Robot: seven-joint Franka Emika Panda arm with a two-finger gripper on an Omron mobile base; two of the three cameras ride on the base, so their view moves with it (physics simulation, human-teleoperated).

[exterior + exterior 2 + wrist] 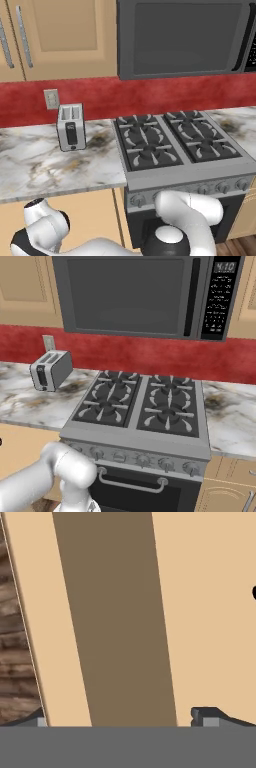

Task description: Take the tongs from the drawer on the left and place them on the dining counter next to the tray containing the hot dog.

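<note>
The inside of an open tan drawer faces the hand camera, with a darker brown band (115, 622) running down it at a slant and a strip of wooden floor (15, 637) along the left edge. The tool (122, 719) points at this drawer from close by; one dark fingertip sits at the far left of the hand view and the other well over to the right, so its jaws stand wide apart and hold nothing. From the base cameras the white arm (185, 220) bends low in front of the stove (180, 145), whose four black burner grates lie between two stretches of marble worktop (45, 160). On the left stretch, a silver toaster (70, 127) stands upright at the far edge against the red backsplash (150, 95), just below a wall outlet (51, 99). Above the stove hangs a dark microwave (140, 296), flanked by tan upper cabinets (60, 35) with vertical bar handles. Below the burners, the stove's knob row and oven door handle (132, 483) are near the arm's elbow. As for the tongs, tray and dining surface, I cannot tell where they are from these pictures.
</note>
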